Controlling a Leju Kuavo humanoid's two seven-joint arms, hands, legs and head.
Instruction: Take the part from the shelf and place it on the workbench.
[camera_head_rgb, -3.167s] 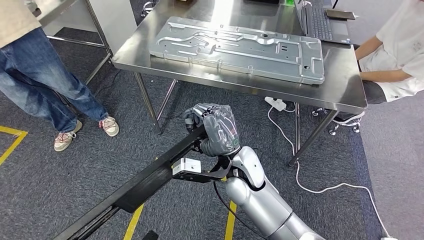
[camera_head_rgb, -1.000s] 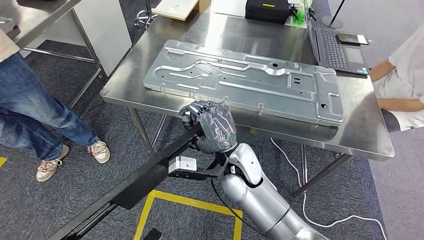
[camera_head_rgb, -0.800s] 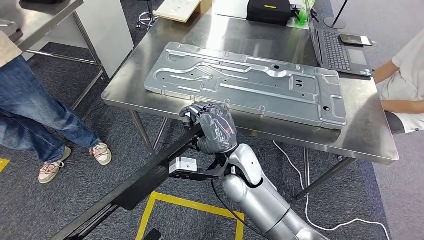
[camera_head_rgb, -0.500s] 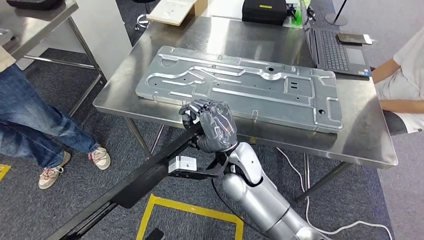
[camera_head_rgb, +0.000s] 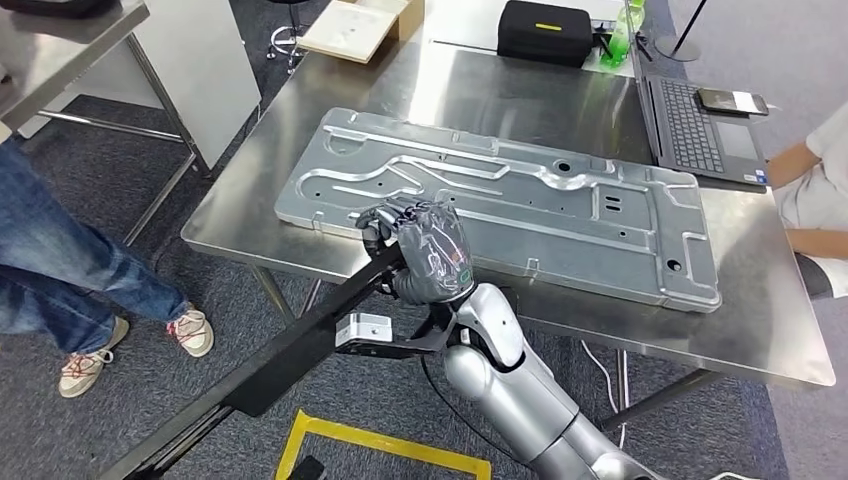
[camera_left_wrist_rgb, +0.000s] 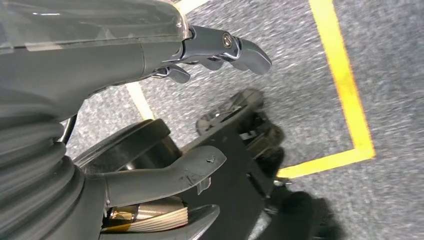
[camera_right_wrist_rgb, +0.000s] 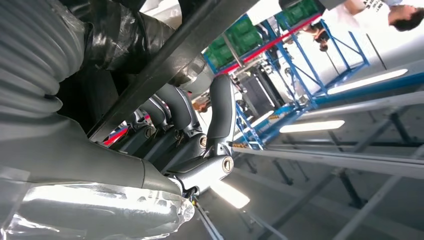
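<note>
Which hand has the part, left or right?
The right hand: its fingers wrap the long black part near the workbench edge. The left hand holds nothing, fingers apart over the floor.

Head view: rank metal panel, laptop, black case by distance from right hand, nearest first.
From the right hand, which grips the black bar:
1. Metal panel, on the workbench just beyond the hand.
2. Laptop, far right corner.
3. Black case, far edge, ahead.
</note>
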